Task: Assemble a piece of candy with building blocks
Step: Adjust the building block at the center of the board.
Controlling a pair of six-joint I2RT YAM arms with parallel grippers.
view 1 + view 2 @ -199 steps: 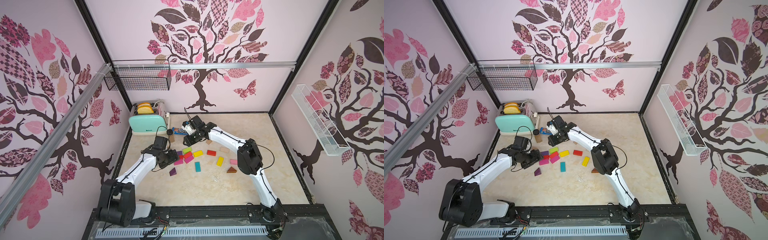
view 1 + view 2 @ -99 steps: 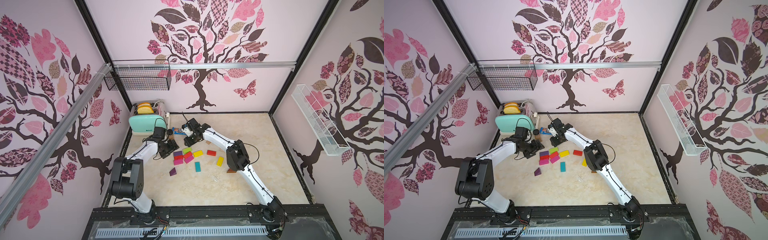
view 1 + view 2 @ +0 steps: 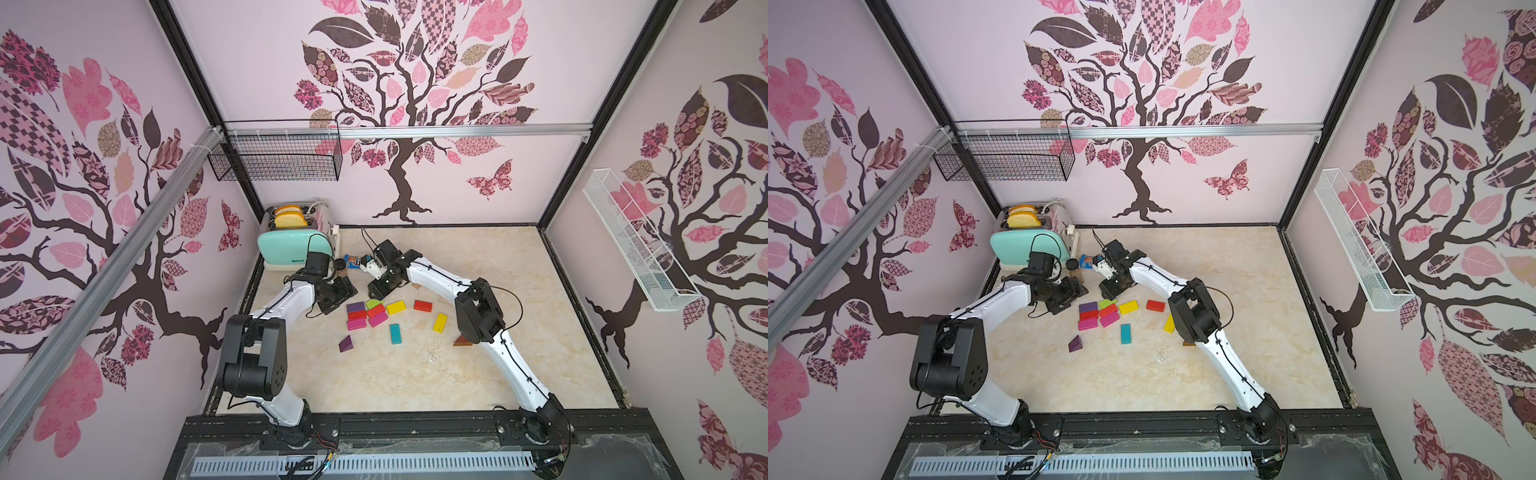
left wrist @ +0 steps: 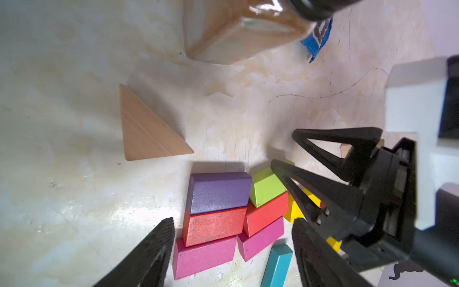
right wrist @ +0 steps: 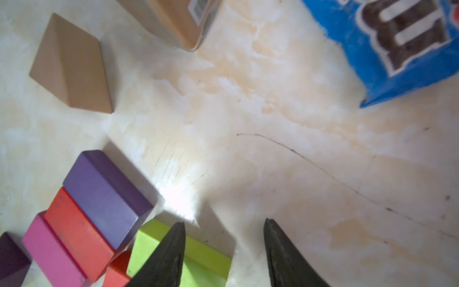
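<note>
Both the left pincer [image 4: 232,221] and right pincer [image 5: 223,223] gape empty; if lowered, the right's fingertip [image 5: 171,248] over the lime-green block [image 5: 206,258] could shove the purple block [image 5: 104,196] beside it askew.

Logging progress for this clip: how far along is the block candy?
Done: six blocks packed into a cluster, from purple block to magenta block. In hand: nothing; left gripper and right gripper are open, the right one above the green block. Left: tan triangle, purple triangle, teal block, a yellow block lie loose.
</note>
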